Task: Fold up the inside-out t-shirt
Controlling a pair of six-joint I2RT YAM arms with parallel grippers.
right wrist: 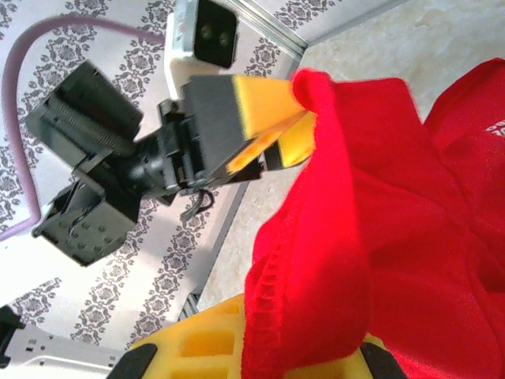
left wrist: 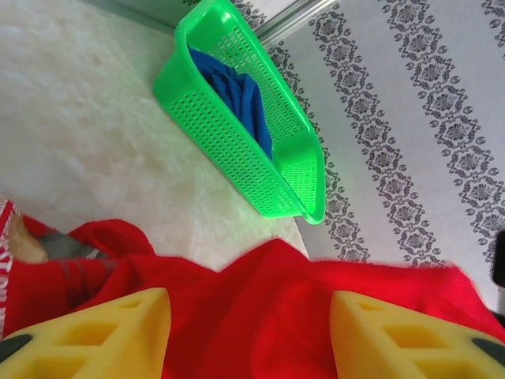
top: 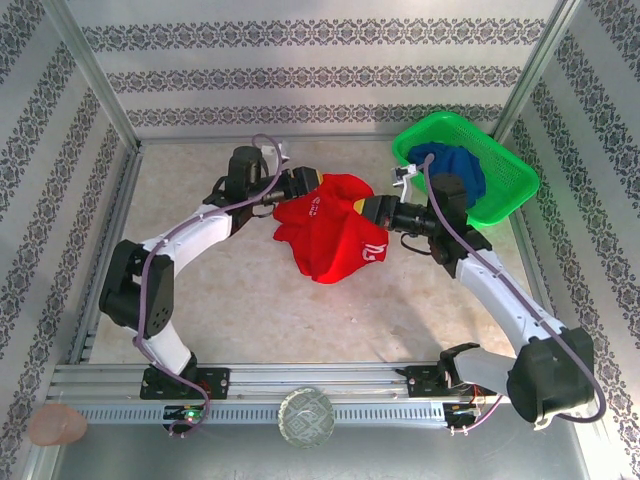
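Note:
The inside-out t-shirt [top: 330,240] is bright red with a bit of white print, and it hangs bunched above the middle of the table between both grippers. My left gripper [top: 306,183] is at its upper left. In the left wrist view its yellow fingers [left wrist: 102,332] stand wide apart, open, with the red cloth [left wrist: 276,316] lying between them. My right gripper [top: 364,209] is at the shirt's right side. It is shut on a hemmed fold of the shirt [right wrist: 316,260], pinched between its yellow pads [right wrist: 197,339]. The left gripper [right wrist: 288,118] also appears in the right wrist view, at the cloth's top edge.
A green basket [top: 455,120] holding a dark blue garment [top: 455,170] stands at the back right corner, also seen as the basket [left wrist: 237,150] in the left wrist view. Patterned walls and metal frame rails enclose the table. Pale tabletop lies in front of the shirt.

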